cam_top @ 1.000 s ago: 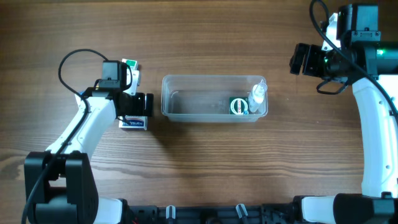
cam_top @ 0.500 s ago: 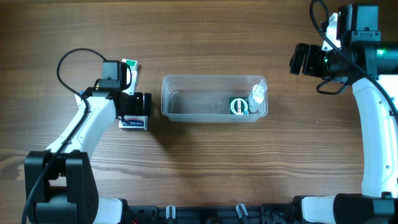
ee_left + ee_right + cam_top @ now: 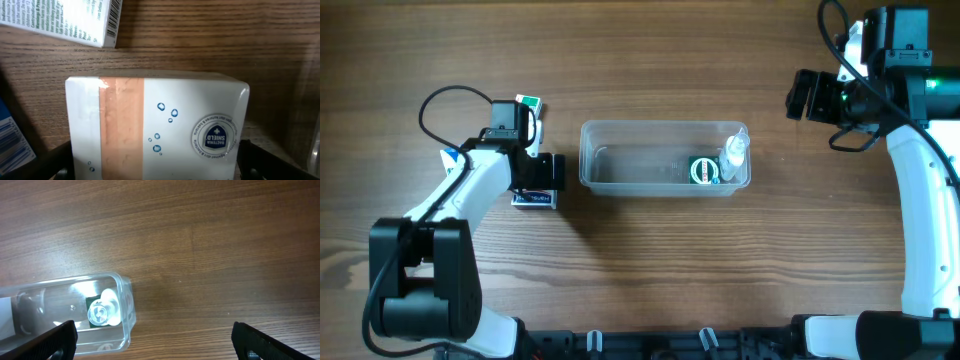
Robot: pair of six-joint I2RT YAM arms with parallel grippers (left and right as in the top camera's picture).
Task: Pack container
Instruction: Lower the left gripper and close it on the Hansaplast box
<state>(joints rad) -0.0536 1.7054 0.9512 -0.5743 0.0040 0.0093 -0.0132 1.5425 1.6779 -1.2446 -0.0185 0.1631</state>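
Observation:
The clear container (image 3: 620, 158) lies mid-table with a small clear bottle (image 3: 734, 152) and a square green box (image 3: 703, 171) at its right end. My left gripper (image 3: 538, 172) hangs just left of it, over a white plaster box (image 3: 535, 199). In the left wrist view that box (image 3: 157, 125) fills the space between the open jaws, with a dark finger (image 3: 55, 162) close to each side. My right gripper (image 3: 800, 95) is open and empty, off to the container's right. Its wrist view shows the container's end (image 3: 65, 310) and the bottle (image 3: 102, 310).
A white box with green print (image 3: 528, 103) lies just behind the left gripper; in the left wrist view this box (image 3: 65, 20) is at the top left. A blue-printed pack (image 3: 12, 140) sits at the left. Bare wooden table (image 3: 650, 60) surrounds the container.
The left arm has swung its elbow and base link slightly; its gripper stays over the white box. The right arm and container contents have not moved.

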